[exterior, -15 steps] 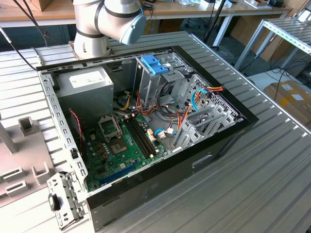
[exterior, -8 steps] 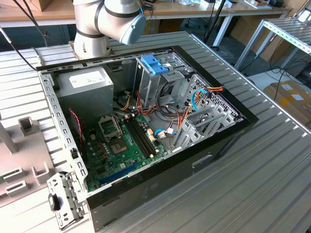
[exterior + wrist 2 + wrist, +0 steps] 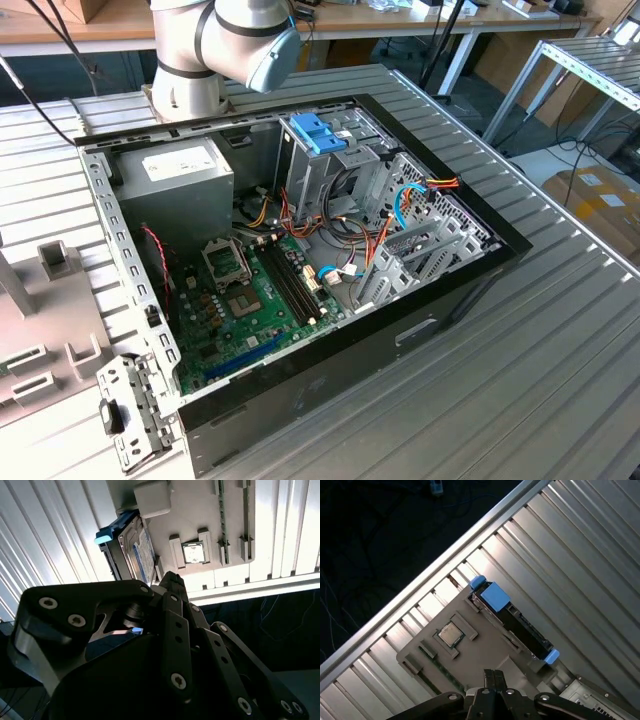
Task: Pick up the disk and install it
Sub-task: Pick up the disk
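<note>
Finds the end effector [image 3: 493,676] poised above a grey fixture plate [image 3: 485,647] lying on the ribbed aluminium worktop [image 3: 580,555], with black linkage bars crowding the foreground in both wrist views. Reads the fingertips [image 3: 489,679] as set close together, narrow, gripping nothing. Locates the disk [image 3: 517,625] standing on edge in a slot along one side of that plate, not in the computer case [image 3: 450,290]: silver body upright, black carrier rails [image 3: 495,596] fitted to it, a blue tab [image 3: 551,655] at each end. Shows part of its white-and-blue label [image 3: 145,555] in the second wrist view. Puts the end effector near the disk yet apart from it, over the plate rather than over the drive. Notes a square processor chip [image 3: 449,632] seated in a recess of the same plate, and a thin green-edged strip [image 3: 222,515] in a narrow groove close by. Catches dark floor [image 3: 380,545] with loose cables past the worktop's edge. In the exterior view, takes in the robot arm [image 3: 225,40] rising at the far side of the open computer case; inside, a grey power supply [image 3: 185,180] with a white sticker, a green motherboard [image 3: 250,310], a bare blue bracket [image 3: 320,130] atop the drive cage [image 3: 310,180], and coloured cables [image 3: 400,205]. Spots a loose perforated metal bracket [image 3: 130,415] on the worktop, just beside the case's corner toward the exterior view's left.
</note>
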Available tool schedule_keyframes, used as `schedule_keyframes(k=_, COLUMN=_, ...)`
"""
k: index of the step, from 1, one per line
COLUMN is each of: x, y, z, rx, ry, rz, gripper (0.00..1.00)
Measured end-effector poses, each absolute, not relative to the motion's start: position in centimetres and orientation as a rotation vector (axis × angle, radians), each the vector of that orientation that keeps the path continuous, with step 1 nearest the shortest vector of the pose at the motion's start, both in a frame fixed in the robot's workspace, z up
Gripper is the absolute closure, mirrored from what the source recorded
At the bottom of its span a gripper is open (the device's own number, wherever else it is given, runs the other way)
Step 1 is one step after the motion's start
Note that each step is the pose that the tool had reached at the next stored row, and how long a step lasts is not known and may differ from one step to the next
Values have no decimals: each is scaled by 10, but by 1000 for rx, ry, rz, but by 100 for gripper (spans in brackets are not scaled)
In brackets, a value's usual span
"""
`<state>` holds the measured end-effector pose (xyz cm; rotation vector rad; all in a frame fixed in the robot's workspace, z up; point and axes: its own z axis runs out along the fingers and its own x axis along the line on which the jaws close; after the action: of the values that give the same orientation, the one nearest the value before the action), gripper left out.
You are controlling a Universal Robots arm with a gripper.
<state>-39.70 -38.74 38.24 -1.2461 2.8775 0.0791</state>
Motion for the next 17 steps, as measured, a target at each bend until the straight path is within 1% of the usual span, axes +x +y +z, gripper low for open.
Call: schedule_keyframes(k=17, x=-397, y=-387, z=382, rx=-1439, ry=2790, rz=80, gripper=89)
